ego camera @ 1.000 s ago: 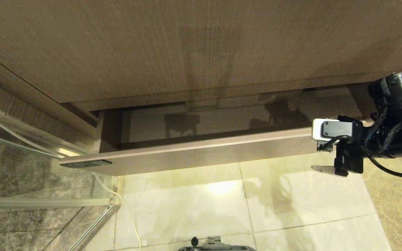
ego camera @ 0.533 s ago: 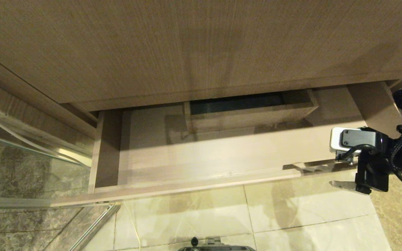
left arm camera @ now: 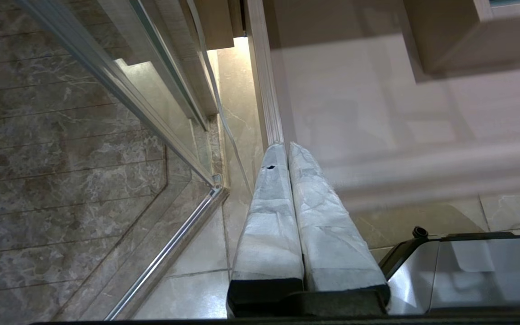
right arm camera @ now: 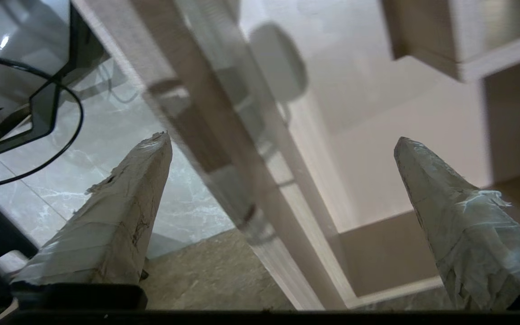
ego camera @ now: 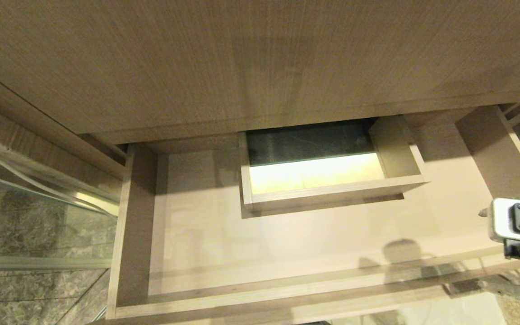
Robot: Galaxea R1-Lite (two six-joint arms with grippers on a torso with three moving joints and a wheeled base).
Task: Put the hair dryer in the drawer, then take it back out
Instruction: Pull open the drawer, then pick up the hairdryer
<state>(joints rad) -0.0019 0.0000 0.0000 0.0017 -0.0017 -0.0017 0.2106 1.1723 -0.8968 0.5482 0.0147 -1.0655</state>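
Fingers (right arm camera: 120,216) of the right gripper (right arm camera: 282,140) stand spread wide and hold nothing, straddling the front edge of the drawer (ego camera: 206,234). No hair dryer shows in any view. That drawer is pulled well out from under the wood-grain panel (ego camera: 242,58), its boxed square cutout (ego camera: 327,180) exposed. Beside the drawer's left corner, the left gripper (left arm camera: 287,149) hangs with its fingers pressed together, empty.
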